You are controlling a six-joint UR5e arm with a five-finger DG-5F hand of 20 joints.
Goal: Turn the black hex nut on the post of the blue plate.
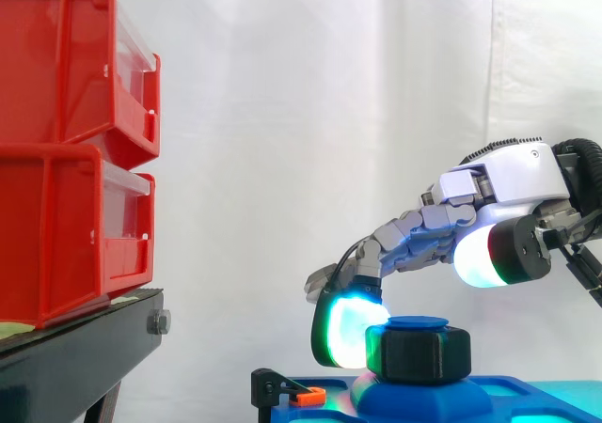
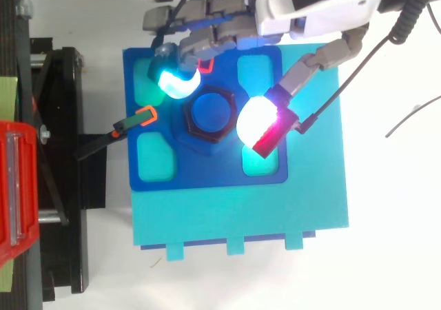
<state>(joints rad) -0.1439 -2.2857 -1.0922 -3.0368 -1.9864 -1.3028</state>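
Hugging the black hex nut, the fingers are curled with a cyan-green pad pressed on one side and the thumb's white pad at the opposite side, a bit higher. The hand reaches in above. The nut sits on the post, mid blue plate.

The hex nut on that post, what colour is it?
The hex nut is black; the side view shows it best.
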